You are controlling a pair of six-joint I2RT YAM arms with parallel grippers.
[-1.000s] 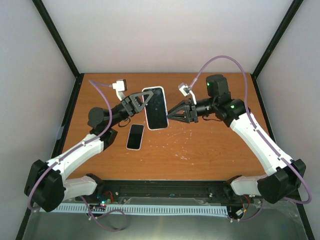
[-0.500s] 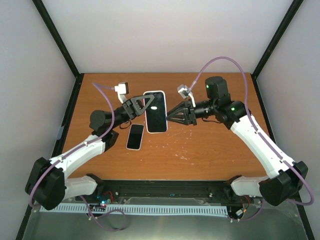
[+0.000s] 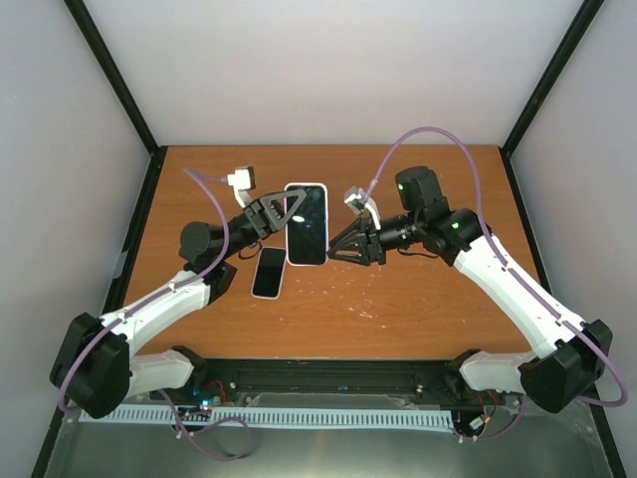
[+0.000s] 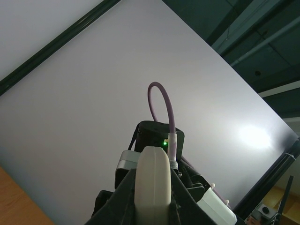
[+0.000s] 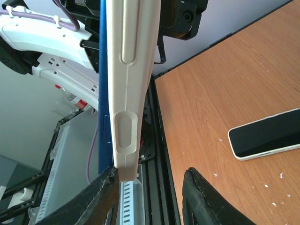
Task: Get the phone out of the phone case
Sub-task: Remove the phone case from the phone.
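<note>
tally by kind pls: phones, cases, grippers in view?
Phones: 2 (cased phone held up, loose phone flat on the table)
Cases: 1 (white case; the loose phone's white rim may be a second, cannot tell)
Grippers: 2 (left gripper shut on the white case, right gripper open at its other edge)
Total: 5

Case (image 5: pixel 129 84) w/ blue phone (image 5: pixel 103 70) edge-on btwn parted fingers (image 5: pixel 201 192); 2nd phone (image 5: pixel 267 133) on table (image 5: pixel 211 93).
</note>
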